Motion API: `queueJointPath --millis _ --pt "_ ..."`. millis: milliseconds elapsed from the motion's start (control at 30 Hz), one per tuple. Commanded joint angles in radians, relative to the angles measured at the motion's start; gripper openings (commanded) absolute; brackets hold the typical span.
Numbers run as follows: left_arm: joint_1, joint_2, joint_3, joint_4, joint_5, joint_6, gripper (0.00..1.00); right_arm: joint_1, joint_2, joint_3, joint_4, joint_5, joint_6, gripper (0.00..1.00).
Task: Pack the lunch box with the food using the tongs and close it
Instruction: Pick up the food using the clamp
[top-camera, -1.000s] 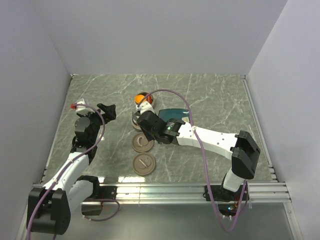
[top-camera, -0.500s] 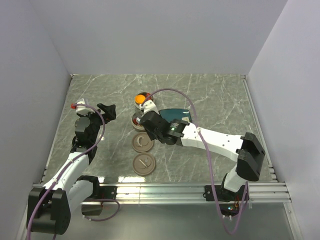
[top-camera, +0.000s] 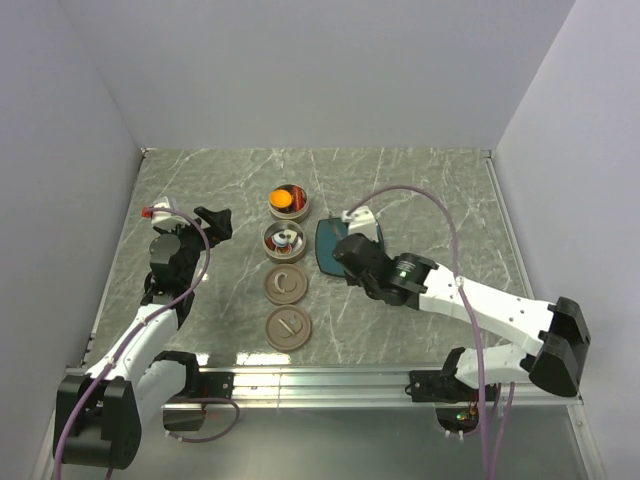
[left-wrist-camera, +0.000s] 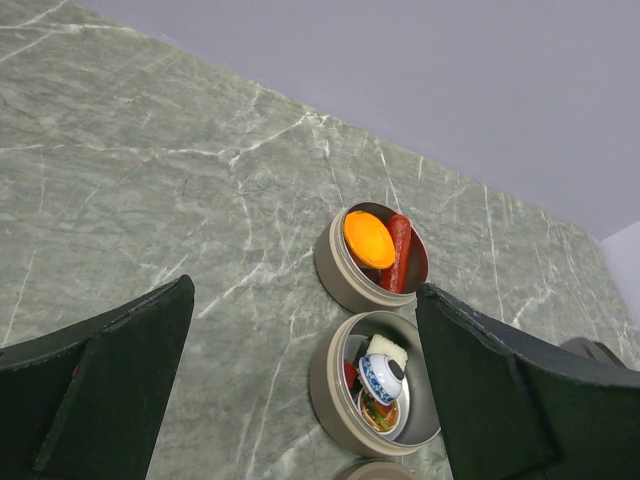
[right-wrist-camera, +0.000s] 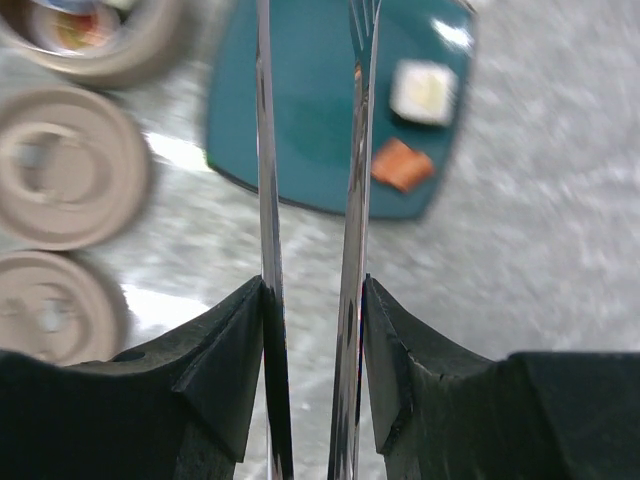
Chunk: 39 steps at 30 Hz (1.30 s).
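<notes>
Right pincer (right-wrist-camera: 312, 300) clamps the tongs (right-wrist-camera: 264, 150), arms over teal plate (right-wrist-camera: 300, 110) ahead; green-grey marble table (top-camera: 440, 200), pale walls (top-camera: 300, 70). Only its wrist view gives us white cube (right-wrist-camera: 424, 90), red-orange piece (right-wrist-camera: 402, 165) there. Left pincer (left-wrist-camera: 305, 390) wide, empty.

Lab test cell: plain white walls (top-camera: 300, 70) round marble-look tabletop (top-camera: 430, 200), alu rail (top-camera: 330, 381) at near edge.

Plain pale lavender walls (top-camera: 300, 70) enclose a grey-green marbled tabletop (top-camera: 430, 190) on three sides
</notes>
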Motion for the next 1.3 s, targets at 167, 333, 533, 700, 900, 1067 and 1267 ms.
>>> queueJointPath --millis 167,333,533,700,900,1067,1267 --pt "0.005 -0.001 0.021 0.034 0.006 -0.003 0.99 -0.085 -0.125 -0.139 -0.054 0.049 0.116 0.49" --pt "0.005 0.001 0.021 0.034 0.006 -0.003 0.99 -0.103 -0.126 -0.163 -0.044 0.041 0.123 0.50" --pt "0.005 0.002 0.019 0.035 0.006 -0.003 1.00 -0.111 -0.089 -0.157 -0.063 0.055 0.132 0.52" --pt "0.005 0.004 0.019 0.035 0.004 -0.005 1.00 -0.123 -0.089 -0.166 -0.051 0.043 0.126 0.52" --pt "0.005 0.006 0.021 0.037 0.004 -0.005 0.99 -0.131 -0.062 -0.171 -0.037 0.035 0.119 0.54" --pt "0.005 0.006 0.019 0.038 0.006 -0.006 0.99 -0.137 -0.028 -0.170 -0.023 0.023 0.110 0.54" --pt "0.005 0.010 0.021 0.040 0.006 -0.005 0.99 -0.146 -0.013 -0.171 -0.008 0.011 0.098 0.55"
